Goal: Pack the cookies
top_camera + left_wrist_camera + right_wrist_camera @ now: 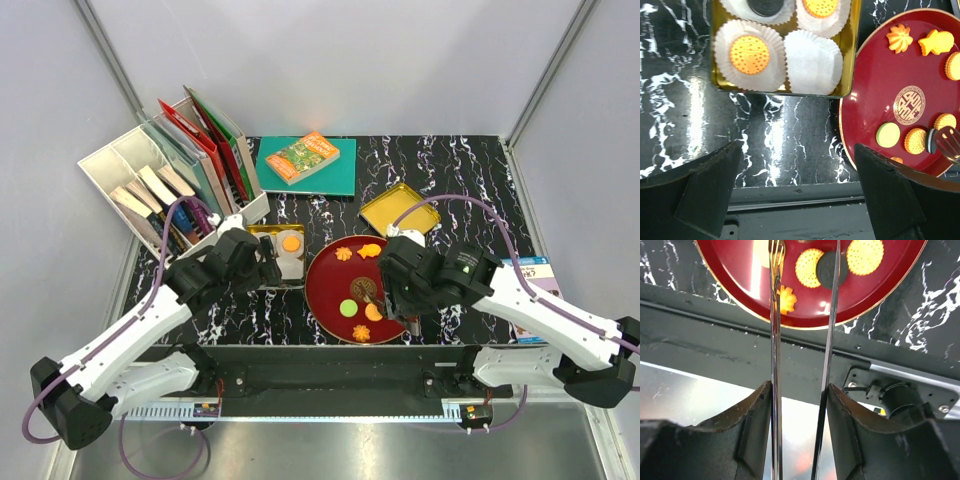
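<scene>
A: Cookies (915,141), where?
B: Mostly lying on red plate (875,75); 3 sitting in paper cups (813,62) inside gold tin (853,60) just beside it.
A: Right gripper (799,387)?
B: Closed around metal tongs (774,315), 1 tip against dark cookie (826,270) on plate's near side.
A: Left gripper (796,150)?
B: Spread wide, holding nothing, hanging over marbled table (790,125) near tin.

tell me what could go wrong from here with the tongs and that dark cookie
The dark cookie sits by one blade of the tongs in the right pincer, the other blade well off: closing may shove it sideways. An orange cookie right beside it on the red plate may get knocked. Only one empty paper cup shows in the tin; a drop could miss.
</scene>
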Robot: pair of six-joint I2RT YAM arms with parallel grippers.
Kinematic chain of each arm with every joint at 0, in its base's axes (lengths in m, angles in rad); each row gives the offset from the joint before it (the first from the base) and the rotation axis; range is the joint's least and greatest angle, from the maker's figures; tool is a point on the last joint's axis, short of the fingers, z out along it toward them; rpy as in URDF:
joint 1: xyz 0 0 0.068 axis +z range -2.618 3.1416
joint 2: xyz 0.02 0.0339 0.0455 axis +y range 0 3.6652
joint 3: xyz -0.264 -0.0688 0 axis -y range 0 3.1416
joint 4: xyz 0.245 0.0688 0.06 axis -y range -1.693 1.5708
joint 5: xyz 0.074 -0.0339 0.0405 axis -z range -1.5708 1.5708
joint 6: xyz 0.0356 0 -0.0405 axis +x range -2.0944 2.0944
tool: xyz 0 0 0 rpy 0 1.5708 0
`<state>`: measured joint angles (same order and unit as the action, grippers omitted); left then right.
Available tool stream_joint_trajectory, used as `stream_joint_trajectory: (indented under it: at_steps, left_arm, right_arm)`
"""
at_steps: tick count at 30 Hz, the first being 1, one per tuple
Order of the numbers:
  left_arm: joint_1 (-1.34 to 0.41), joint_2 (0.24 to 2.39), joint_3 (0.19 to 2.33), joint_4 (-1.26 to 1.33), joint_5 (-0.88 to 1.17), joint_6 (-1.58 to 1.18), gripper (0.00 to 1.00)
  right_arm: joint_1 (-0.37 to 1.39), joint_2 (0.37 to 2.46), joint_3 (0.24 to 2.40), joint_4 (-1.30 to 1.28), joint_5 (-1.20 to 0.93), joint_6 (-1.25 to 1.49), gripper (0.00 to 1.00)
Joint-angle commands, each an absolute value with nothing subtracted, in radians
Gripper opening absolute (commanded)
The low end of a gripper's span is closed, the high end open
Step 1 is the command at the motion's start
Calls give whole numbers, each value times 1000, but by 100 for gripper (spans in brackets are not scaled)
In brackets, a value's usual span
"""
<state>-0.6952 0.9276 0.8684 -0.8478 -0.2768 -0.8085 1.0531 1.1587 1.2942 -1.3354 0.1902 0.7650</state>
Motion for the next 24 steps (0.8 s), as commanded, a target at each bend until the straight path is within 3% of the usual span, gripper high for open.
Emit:
stream_joint_trajectory:
  at_steps: [1,24]
  left_arm:
    - [-696,951,877,-769,-235,-790,99]
    - [-695,893,842,-799,-245,-804,99]
  right_arm:
    - [1072,1138,1290,-1284,137,822,51]
    - [1127,1322,1210,-1124,75,721,53]
